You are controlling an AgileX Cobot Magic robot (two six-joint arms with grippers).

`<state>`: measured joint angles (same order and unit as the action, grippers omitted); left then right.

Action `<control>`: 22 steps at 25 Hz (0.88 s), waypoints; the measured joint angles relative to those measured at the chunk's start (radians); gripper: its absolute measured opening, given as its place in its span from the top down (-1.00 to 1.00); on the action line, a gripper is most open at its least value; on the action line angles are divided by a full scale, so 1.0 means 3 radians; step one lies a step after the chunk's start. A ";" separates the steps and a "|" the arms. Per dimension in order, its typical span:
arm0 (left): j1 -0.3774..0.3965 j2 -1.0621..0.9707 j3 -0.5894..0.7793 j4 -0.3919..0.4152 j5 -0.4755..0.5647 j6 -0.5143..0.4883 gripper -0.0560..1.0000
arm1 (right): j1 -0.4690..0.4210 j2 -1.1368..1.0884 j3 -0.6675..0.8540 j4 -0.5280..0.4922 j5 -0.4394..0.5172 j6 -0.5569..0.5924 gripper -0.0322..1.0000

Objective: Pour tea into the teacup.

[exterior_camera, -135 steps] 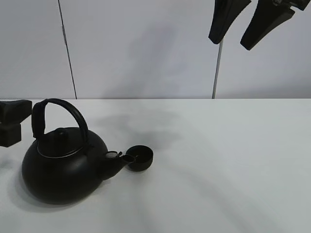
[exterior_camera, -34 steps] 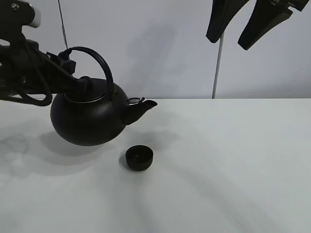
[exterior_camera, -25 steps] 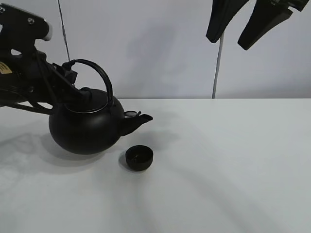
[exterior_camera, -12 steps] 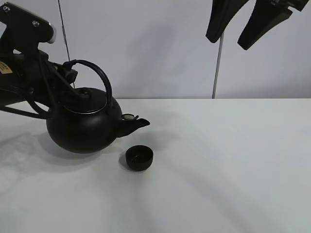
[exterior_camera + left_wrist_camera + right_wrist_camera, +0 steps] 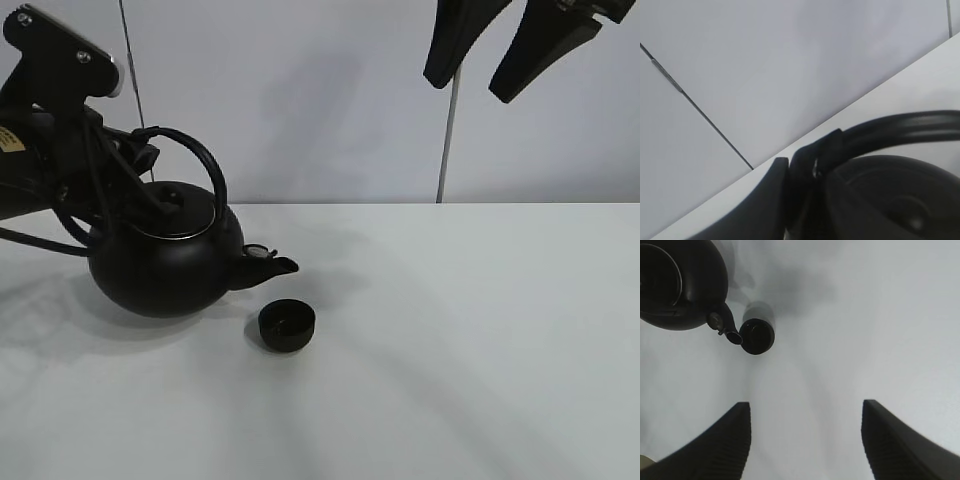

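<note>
**Risk: pour lands short of the cup**

Exterior high: left end effector (image 5: 138, 162) pinches the kettle (image 5: 160, 262) by its handle (image 5: 195, 160), centre left. The spout (image 5: 275, 266) sits just above the teacup (image 5: 287, 326), lower centre. Right end effector (image 5: 472, 90) is spread and empty, upper right. Tilting from here may wet the surface (image 5: 480, 340).

Left wrist: the handle (image 5: 900, 131) is gripped near one end, so the kettle (image 5: 890, 200) may swing.

Right wrist: the spout (image 5: 732, 335) is at the rim of the teacup (image 5: 757, 335), not over its middle.

Small matte-black handleless teacup (image 5: 287, 326), low and bowl-like, upright with mouth open, standing on the white tabletop (image 5: 480, 340), near the spout tip of the black kettle (image 5: 150, 280)
</note>
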<state>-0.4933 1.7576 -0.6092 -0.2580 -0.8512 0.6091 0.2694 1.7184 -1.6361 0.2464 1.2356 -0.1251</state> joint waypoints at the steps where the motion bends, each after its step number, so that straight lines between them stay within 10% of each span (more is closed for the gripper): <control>1: 0.0000 0.0000 0.0000 -0.0001 0.0000 0.0014 0.68 | 0.0000 0.0000 0.0000 0.0000 0.0000 0.0000 0.08; 22: 0.0000 0.0000 -0.0003 -0.0185 0.0003 0.0567 0.68 | 0.0000 0.0000 0.0000 0.0011 0.0007 0.0000 0.08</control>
<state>-0.4933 1.7576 -0.6099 -0.3136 -0.8502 0.7793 0.2694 1.7184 -1.6361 0.2499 1.2378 -0.1251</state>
